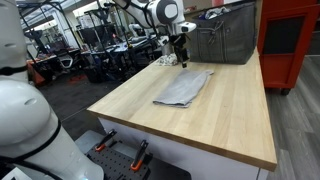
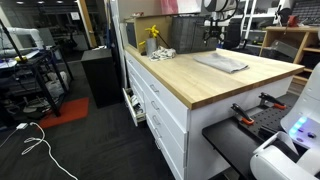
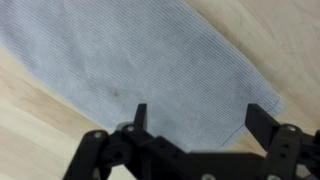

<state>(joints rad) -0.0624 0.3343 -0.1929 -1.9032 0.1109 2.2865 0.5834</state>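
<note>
The hand (image 3: 197, 118) hangs released, jaws wide, just above the grey cloth (image 3: 140, 60) lying flat near the bench's (image 1: 230, 120) far edge.

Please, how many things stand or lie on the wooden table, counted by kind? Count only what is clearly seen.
Grey cloth: 1
Grey bin: 1
Yellow object, too small to identify: 1
White patterned cloth: 1
Total: 4
</note>
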